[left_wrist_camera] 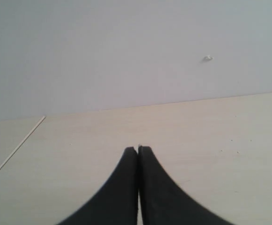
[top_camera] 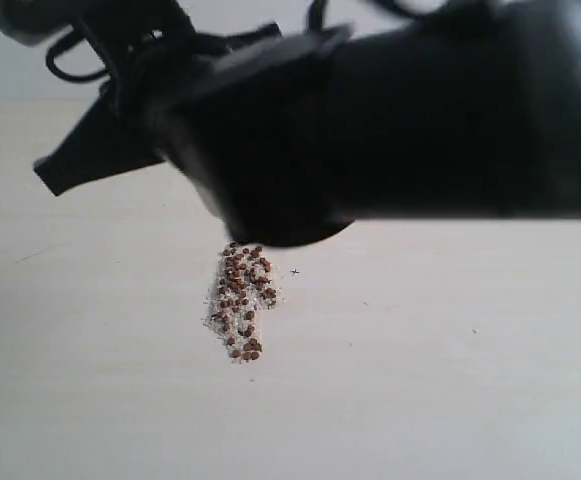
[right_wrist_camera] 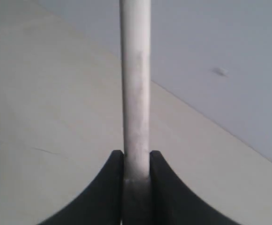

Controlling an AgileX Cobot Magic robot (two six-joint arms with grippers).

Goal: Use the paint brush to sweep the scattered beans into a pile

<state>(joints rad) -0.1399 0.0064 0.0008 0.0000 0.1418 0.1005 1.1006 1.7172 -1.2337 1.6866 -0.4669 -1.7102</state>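
Pale wood-grain table point(top_camera: 470, 380), matte and light all over. Reddish-brown beans point(top_camera: 242, 300) lie approx. mid-tabletop in one narrow pile point(top_camera: 238, 325), longer than wide, tightly bunched w/ few strays. The pile's far end is hidden in the exterior view. Whitish grit point(top_camera: 213, 312) is mixed thru the beans & dusts the pile's left side. A tiny dark mark point(top_camera: 295, 271) sits just right of the pile, not touching it. A few faint specks point(top_camera: 473, 330) dot the surface further right. A thin scratch point(top_camera: 32, 255) lies well off to the left.
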